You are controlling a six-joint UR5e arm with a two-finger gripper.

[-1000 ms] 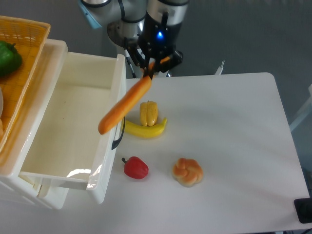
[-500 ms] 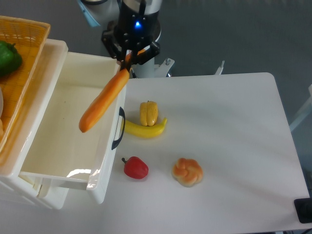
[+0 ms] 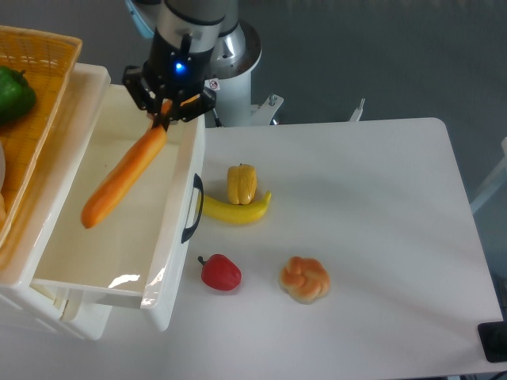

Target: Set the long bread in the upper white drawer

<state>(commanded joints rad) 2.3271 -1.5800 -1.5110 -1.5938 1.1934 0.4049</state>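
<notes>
One arm above upper white drawer [image 3: 101, 194] | claw [image 3: 164, 117] pinching long bread [image 3: 124, 176] end | loaf tilted down-left

This looks like a robotics lab set up for manipulation trials rather than a home or kitchen. An industrial arm on a round pedestal base [image 3: 238, 47] stands at the edge of a plain white tabletop [image 3: 380, 206], over grey flooring. What appear to be plastic toy foods lie below and to the right of the end effector [image 3: 165, 120]: a banana [image 3: 236, 210], a red pepper [image 3: 220, 272], a knotted bun [image 3: 305, 279]. An orange woven basket [image 3: 36, 95] sits to its left.
</notes>
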